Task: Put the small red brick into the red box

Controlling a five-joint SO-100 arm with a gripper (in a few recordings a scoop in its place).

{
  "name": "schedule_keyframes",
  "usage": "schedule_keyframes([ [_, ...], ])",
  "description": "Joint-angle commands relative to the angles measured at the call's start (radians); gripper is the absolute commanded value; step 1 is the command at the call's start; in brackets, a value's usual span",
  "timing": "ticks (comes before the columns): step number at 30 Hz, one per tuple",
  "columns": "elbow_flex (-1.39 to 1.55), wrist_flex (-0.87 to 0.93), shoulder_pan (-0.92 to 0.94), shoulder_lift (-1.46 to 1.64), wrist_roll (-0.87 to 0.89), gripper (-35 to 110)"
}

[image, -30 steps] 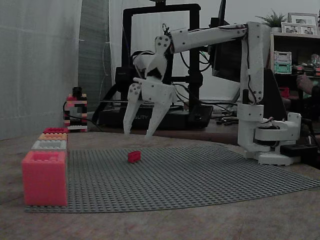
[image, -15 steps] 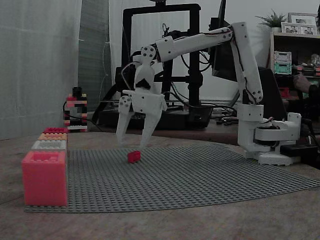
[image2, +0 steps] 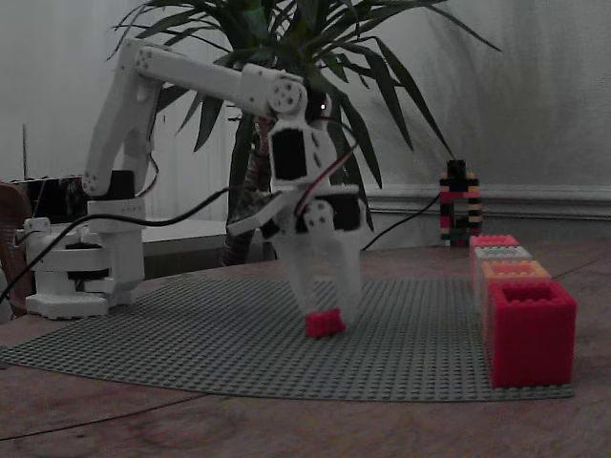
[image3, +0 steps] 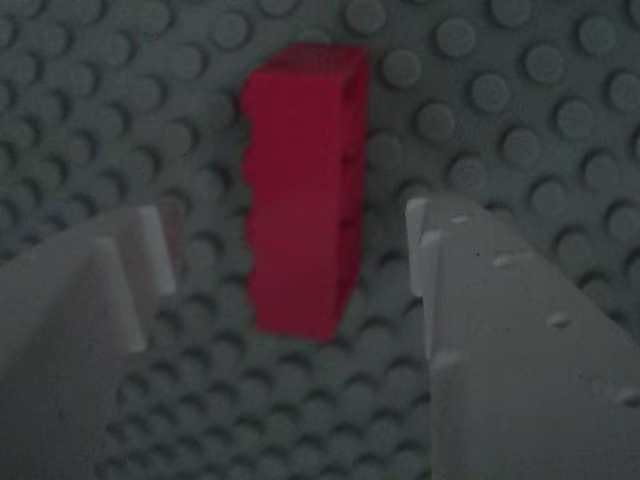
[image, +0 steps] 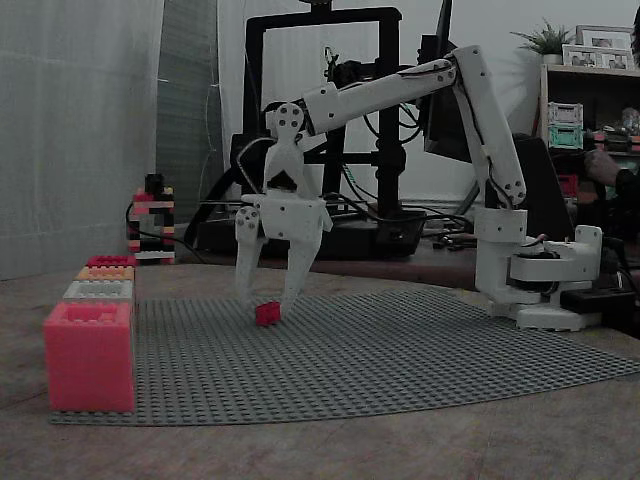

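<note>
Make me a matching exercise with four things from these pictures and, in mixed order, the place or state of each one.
Things:
1. red brick
2. gripper
3. red box
4. plant

Place or state:
A. at the near end of a row of boxes
B. open, low over the grey mat
C. behind the arm
D. between two white fingers

Pairs: 1-D, 2-B, 3-A, 4-C.
</note>
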Motion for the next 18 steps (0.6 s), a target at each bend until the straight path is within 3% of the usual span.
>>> schedule_keyframes([
  [1, -0.049, 0.002, 0.025, 0.023, 0.008, 20],
  [9, -0.084, -0.009, 0.025, -0.011, -0.015, 0],
  [18, -0.247, -0.038, 0.041, -0.029, -0.063, 0],
])
